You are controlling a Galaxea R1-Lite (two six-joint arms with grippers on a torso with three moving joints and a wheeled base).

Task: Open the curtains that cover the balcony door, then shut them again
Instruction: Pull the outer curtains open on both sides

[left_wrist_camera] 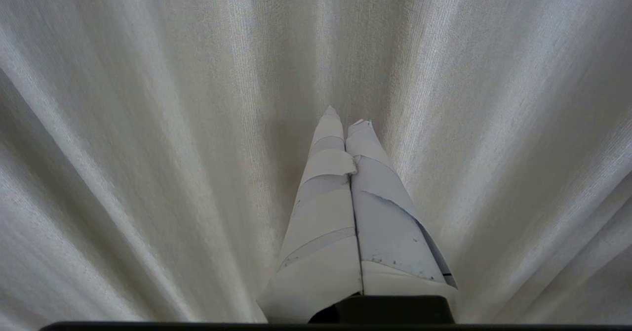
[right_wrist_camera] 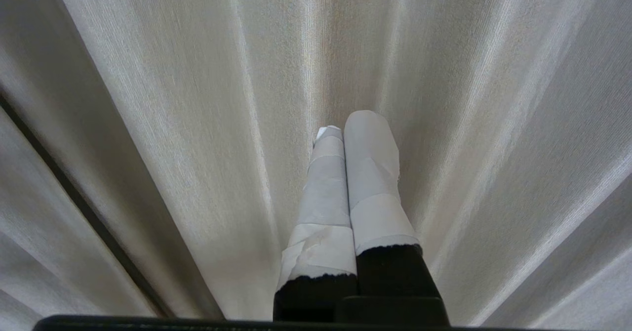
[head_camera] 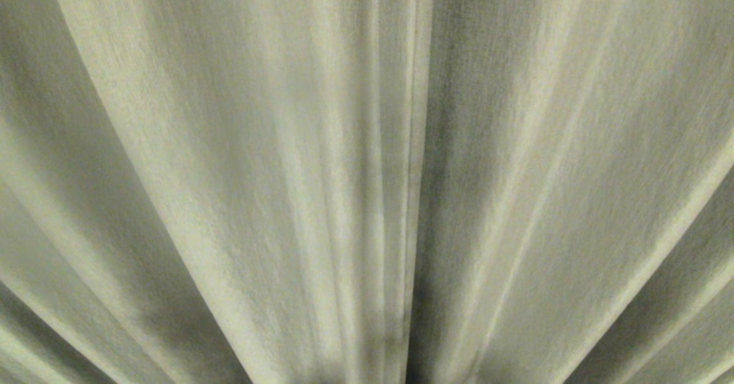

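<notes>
Cream pleated curtains (head_camera: 241,160) fill the whole head view, and their two panels meet along a vertical seam (head_camera: 414,172) near the middle. The balcony door is hidden behind them. My left gripper (left_wrist_camera: 345,118) is shut, its white-taped fingers pressed together with nothing between them, pointing at the curtain fabric (left_wrist_camera: 148,148). My right gripper (right_wrist_camera: 353,123) is also shut and empty, facing the curtain fabric (right_wrist_camera: 469,148). A narrow dark slit (right_wrist_camera: 74,192) runs between two folds in the right wrist view. Neither arm shows in the head view.
</notes>
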